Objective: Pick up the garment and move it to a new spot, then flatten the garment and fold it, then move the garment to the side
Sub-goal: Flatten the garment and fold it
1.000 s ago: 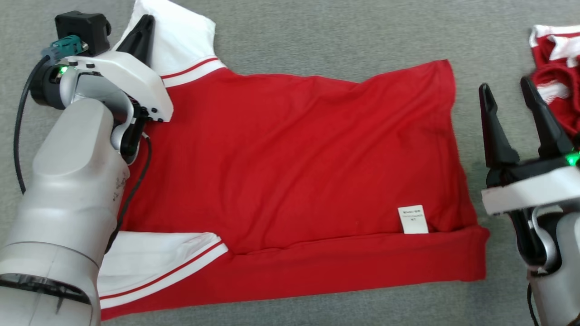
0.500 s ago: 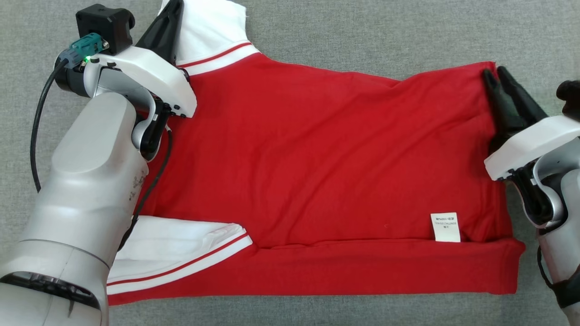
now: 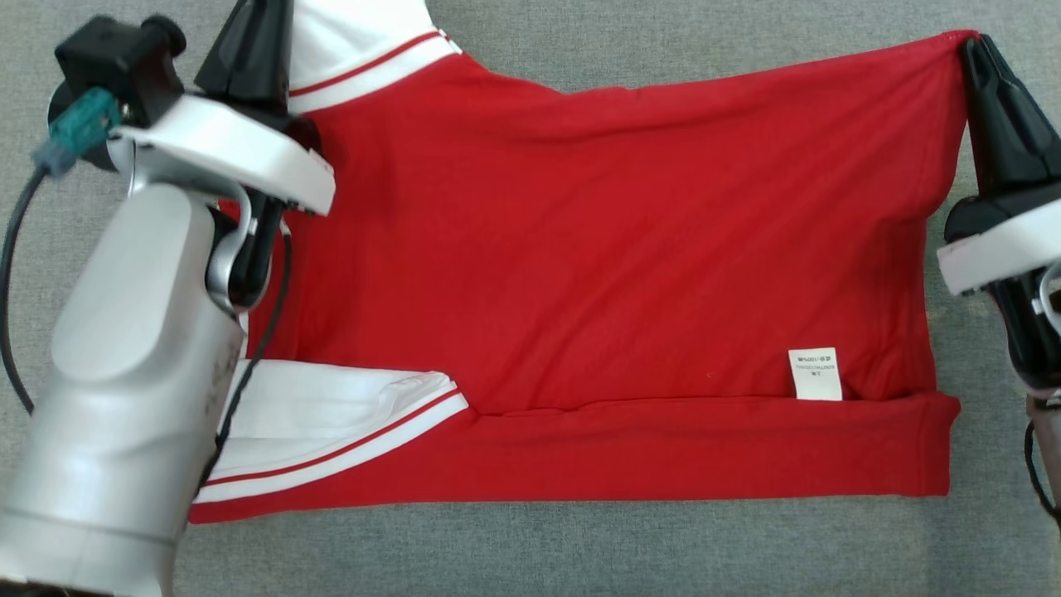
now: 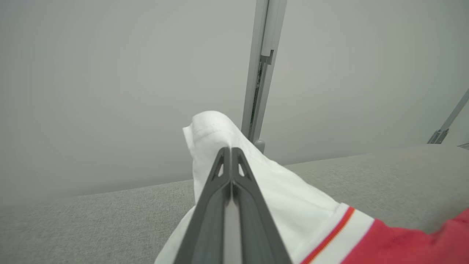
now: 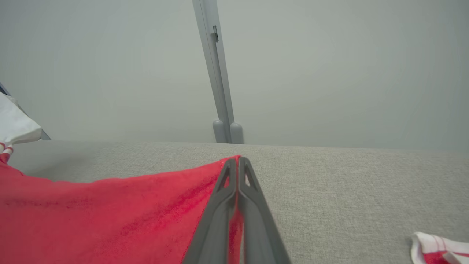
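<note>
Grey surface [image 3: 663, 33] supports garment [image 3: 580, 249]; left pincer [image 4: 231, 151] pinches its 11 o'clock sleeve [image 3: 356, 33], right pincer [image 5: 238, 159] its 1 o'clock corner [image 3: 941, 54], apparently to flatten it.

Kind of place: a lab or robot test bay is suggested, though it cannot be told for certain.
Worktop: a table [image 3: 630, 33] covered in plain grey cloth, across which the garment [image 3: 580, 249] is spread.
Behind the table: a bare, pale grey wall [image 4: 91, 73] is seen.
At the table's far edge: an upright metal post [image 5: 216, 73] and a slanted strut [image 4: 449, 123] are set — frame parts.
On the table: a second garment [image 5: 436, 249] is heaped.
</note>
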Robot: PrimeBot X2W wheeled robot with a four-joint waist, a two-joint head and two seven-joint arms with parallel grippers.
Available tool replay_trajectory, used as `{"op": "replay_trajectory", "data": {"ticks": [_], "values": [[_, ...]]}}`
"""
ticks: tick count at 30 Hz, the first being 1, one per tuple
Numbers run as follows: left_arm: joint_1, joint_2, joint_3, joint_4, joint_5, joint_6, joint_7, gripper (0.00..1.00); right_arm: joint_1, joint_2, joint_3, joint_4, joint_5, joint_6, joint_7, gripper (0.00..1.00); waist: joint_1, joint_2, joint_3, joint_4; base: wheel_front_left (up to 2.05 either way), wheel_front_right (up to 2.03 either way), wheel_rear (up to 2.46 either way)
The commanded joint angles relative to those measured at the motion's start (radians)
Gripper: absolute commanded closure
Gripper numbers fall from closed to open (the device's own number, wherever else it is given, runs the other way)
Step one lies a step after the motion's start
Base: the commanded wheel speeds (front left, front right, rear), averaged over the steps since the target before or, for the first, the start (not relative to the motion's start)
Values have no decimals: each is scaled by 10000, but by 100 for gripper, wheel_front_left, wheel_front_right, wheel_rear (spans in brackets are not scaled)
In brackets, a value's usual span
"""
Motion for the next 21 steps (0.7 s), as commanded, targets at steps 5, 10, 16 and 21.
{"op": "replay_trajectory", "data": {"ticks": [5,10,16,21], "values": [[1797,69,736,-2059,322,351,-36,100,1158,162,-243,-934,-193,-2,-94,100,0,0,-191,92,0,0,0],[4098,127,975,-3851,503,688,-25,100,2512,467,-463,-1566,-138,-2,-15,100,0,0,-523,105,0,0,0],[6556,110,943,-4964,69,1147,239,100,3893,909,-880,-1727,72,-2,-65,100,0,0,-885,73,0,0,0],[7893,15,886,-5693,-210,1559,616,100,4800,1142,-1121,-1712,266,-2,-186,100,0,0,-1203,156,0,0,0]]}}
